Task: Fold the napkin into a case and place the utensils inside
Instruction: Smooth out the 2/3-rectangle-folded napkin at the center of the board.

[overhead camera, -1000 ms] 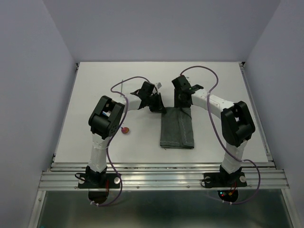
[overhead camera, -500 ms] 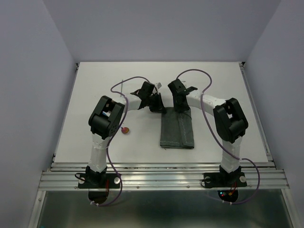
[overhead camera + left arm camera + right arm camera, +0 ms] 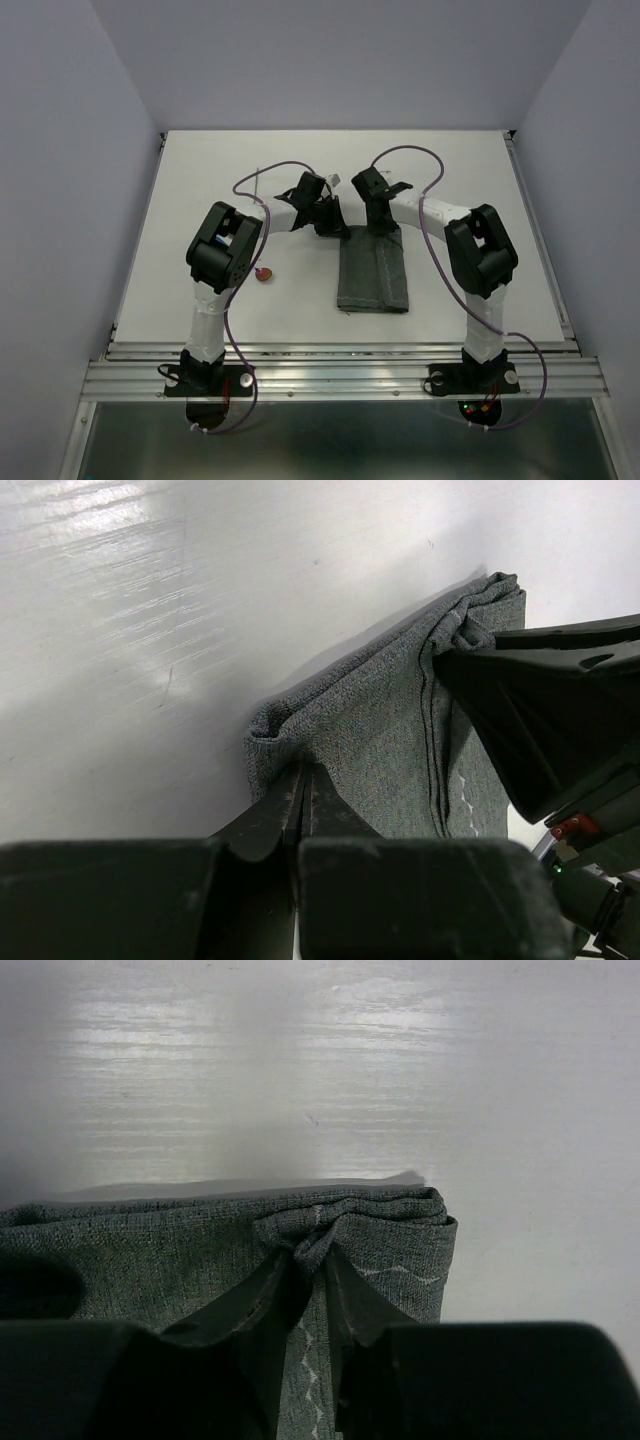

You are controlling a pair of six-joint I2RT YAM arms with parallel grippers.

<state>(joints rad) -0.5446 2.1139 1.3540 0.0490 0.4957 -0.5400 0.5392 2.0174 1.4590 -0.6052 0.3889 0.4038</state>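
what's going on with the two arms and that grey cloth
The napkin lies folded into a broad rectangle on the table. The left gripper pinches its far left corner; the right gripper is closed on bunched fabric at the far right corner. The red spoon lies apart to its left, not yet inside.

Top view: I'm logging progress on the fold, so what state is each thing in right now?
napkin: folded into a broad rectangle, flat on the table, pinched at both far corners.
left gripper: shut on the napkin's far left corner.
right gripper: shut on a bunched fold at the far right corner.
spoon: lying on the table left of the napkin, not inside it; only its red bowl shows.
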